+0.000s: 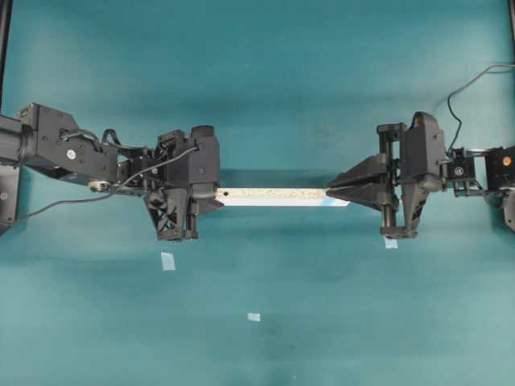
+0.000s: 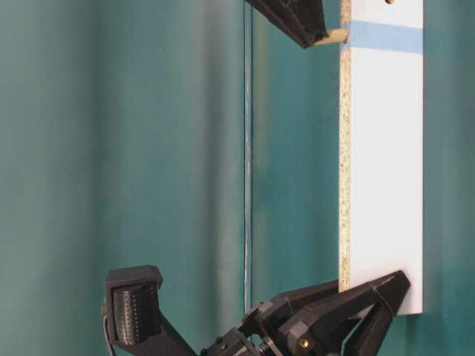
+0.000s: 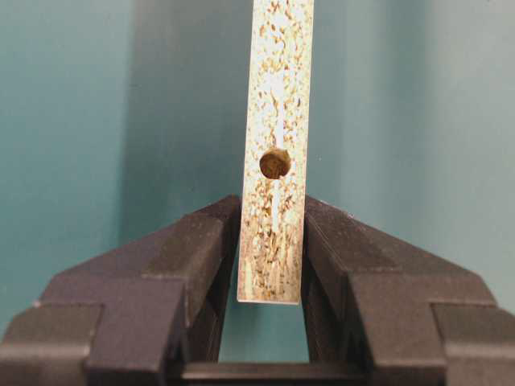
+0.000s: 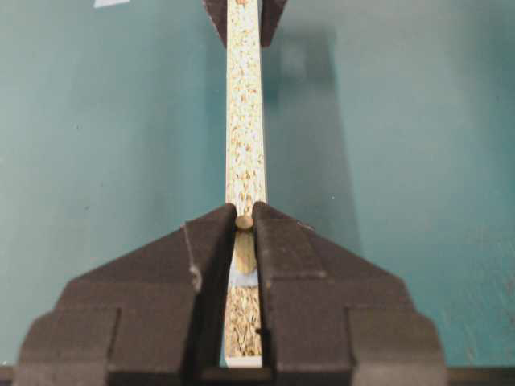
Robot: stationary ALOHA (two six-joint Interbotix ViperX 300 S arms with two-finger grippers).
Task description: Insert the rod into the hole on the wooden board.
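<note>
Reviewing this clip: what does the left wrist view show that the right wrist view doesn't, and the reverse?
Only the left wrist view: a dark hole with bare wood around it, just above the left gripper, whose fingers clamp the board by its end.

Only the right wrist view: the rod pinched in the right gripper, its far end against the board's speckled edge, with a light-blue patch under it.

Both: the speckled board edge running away over the teal table.

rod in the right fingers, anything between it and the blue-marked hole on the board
Nothing visible stands between them. The rod, held by the right gripper, already has its tip against the speckled edge of the wooden board at the light-blue patch. The hole itself is hidden behind the rod and fingers. The left gripper clamps the board's other end.
</note>
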